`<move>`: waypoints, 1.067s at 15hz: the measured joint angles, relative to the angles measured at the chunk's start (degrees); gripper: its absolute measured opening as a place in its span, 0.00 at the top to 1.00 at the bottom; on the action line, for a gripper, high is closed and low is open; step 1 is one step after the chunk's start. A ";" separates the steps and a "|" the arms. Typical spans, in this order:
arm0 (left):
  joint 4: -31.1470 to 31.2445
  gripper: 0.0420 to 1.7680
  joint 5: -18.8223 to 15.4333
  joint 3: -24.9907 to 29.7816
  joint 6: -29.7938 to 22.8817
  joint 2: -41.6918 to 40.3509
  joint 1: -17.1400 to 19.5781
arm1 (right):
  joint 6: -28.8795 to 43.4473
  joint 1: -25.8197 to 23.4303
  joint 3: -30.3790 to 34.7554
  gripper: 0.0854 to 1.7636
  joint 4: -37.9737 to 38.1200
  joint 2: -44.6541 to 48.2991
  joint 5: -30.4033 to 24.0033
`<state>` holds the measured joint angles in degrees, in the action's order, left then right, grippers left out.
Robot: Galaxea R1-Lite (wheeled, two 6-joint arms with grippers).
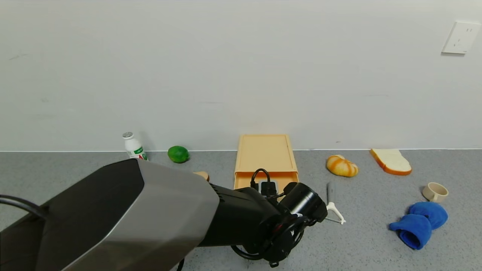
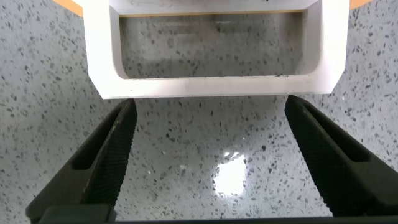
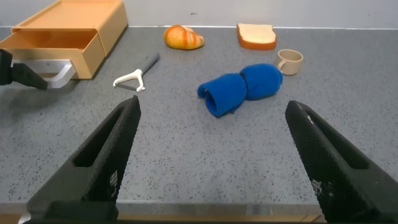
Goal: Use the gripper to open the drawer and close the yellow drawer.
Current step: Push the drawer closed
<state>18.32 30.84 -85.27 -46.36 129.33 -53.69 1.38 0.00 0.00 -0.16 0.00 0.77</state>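
Yellow drawer (image 1: pixel 266 180) partly pulled out, mid-counter (image 1: pixel 369 241) by the back edge. Left end effector (image 2: pixel 211 162) released, just short of white handle (image 2: pixel 217 84). Peeler (image 1: pixel 333 210) beside. Right end effector (image 3: pixel 217 162) released, near front edge.

Grey counter (image 1: pixel 357 248) carries drawer (image 1: pixel 266 160), towel (image 1: pixel 420 224).

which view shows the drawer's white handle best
The left wrist view: the white handle fills the frame just ahead of the open left gripper. The right wrist view shows it small and partly hidden; the head view hides it behind the arm.
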 joint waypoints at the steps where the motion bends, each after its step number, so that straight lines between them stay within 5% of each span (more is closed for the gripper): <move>1: -0.02 0.03 0.00 -0.34 0.50 0.11 0.27 | 0.00 0.00 0.00 0.03 0.00 0.00 0.00; 16: 0.00 0.03 -0.55 -10.89 7.31 5.18 6.94 | 0.00 0.00 0.00 0.03 0.00 0.00 0.00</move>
<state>18.32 30.29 -96.16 -39.05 134.51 -46.75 1.38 0.00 0.00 -0.16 0.00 0.77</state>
